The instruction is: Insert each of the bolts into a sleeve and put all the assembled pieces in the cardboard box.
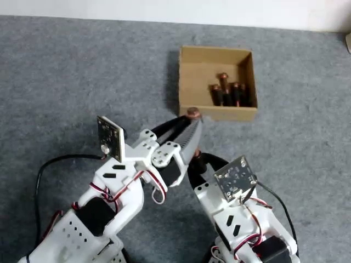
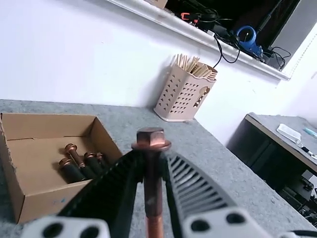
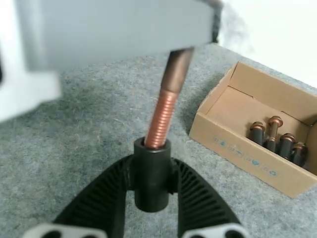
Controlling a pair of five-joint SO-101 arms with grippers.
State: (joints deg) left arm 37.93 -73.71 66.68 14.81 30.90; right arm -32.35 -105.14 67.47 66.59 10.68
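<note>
My left gripper (image 2: 152, 171) is shut on a copper bolt (image 2: 152, 183), head up, just short of the cardboard box (image 1: 189, 82). My right gripper (image 3: 151, 181) is shut on a black sleeve (image 3: 151, 173) held upright. The bolt's threaded end (image 3: 161, 124) sits in the sleeve's mouth. In the high view the two grippers meet near the box's front wall, with the bolt head (image 1: 192, 113) showing. Several assembled pieces (image 1: 227, 92) lie in the box's right half.
Grey carpet covers the table. The box (image 3: 257, 144) stands a little beyond the grippers. A beige holder with wooden sticks (image 2: 184, 91) stands against the white wall far behind. Cables run from both arms at the near edge.
</note>
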